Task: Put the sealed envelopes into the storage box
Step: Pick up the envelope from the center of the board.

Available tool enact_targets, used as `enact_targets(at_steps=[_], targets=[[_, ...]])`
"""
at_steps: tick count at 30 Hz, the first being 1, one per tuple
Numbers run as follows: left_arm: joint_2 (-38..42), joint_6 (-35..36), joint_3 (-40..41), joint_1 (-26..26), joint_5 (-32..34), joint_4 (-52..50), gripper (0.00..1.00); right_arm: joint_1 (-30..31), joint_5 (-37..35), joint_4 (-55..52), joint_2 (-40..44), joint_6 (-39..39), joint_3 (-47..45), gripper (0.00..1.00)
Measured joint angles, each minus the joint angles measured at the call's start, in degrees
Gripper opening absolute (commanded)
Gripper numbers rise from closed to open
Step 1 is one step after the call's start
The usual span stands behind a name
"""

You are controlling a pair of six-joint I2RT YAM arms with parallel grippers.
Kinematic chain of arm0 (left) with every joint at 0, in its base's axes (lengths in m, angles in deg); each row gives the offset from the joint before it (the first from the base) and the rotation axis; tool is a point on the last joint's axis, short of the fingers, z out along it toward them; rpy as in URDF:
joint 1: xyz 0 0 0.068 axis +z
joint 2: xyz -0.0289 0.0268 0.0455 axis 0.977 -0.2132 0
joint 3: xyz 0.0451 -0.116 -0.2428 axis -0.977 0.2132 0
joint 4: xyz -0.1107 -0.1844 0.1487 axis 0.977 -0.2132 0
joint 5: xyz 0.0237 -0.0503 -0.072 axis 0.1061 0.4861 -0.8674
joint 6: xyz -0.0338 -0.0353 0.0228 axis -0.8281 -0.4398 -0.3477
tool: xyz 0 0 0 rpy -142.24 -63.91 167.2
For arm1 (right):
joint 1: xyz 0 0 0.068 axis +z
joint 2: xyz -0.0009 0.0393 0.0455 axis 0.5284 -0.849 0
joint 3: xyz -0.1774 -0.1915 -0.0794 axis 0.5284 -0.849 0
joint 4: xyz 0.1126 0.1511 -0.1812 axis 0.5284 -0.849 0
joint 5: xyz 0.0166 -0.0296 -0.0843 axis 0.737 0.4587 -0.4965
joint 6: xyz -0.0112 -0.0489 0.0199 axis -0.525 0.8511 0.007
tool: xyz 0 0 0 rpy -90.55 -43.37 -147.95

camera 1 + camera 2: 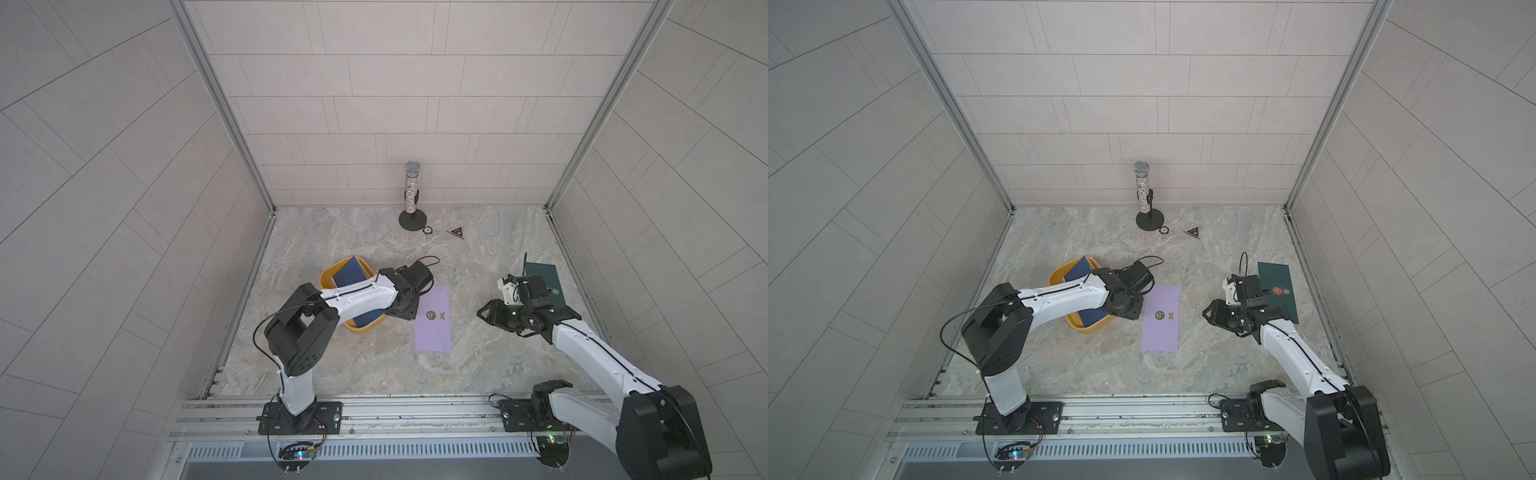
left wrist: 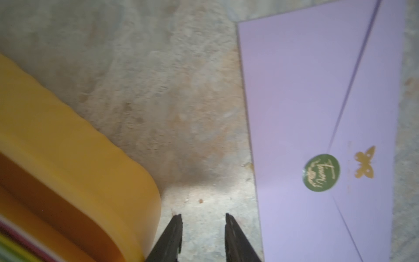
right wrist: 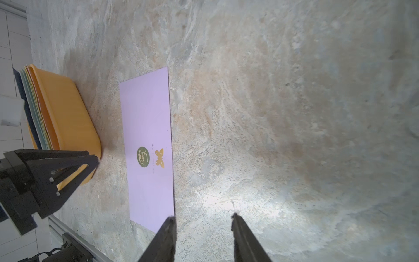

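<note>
Two grippers: left gripper [image 2: 203,217] and right gripper [image 3: 203,216], jaws parted, empty.
Storage box [image 1: 360,328]: stacked envelopes [image 1: 351,272] inside, navy uppermost.
Lilac envelope [image 1: 433,328]: flat on table [image 1: 374,365], beside box.
Dark green envelope [image 1: 542,274]: on table, near right gripper.

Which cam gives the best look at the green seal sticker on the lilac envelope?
Left wrist: the green seal sticker on the lilac envelope fills the most frame, gold script visible. Right wrist shows it smaller but sharp. In both top views it is a tiny dot.
</note>
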Motion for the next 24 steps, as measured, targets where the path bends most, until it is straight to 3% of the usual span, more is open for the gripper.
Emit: enact_targets(at_steps=[6,13,24], targets=[[2.4,-0.7,2.7,0.8,-4.5,4.5,0.42,2.0,2.5,6.5,-5.8,-2.8,-0.5,0.5],[-1.5,-3.4,3.2,-0.9,-9.4,11.6,0.39,7.8,3.8,14.3,-17.0,-6.4,0.8,0.51],[-6.2,-5.5,2.3,-2.4,-9.6,18.1,0.35,12.8,6.1,26.3,-24.5,-12.1,1.0,0.5]])
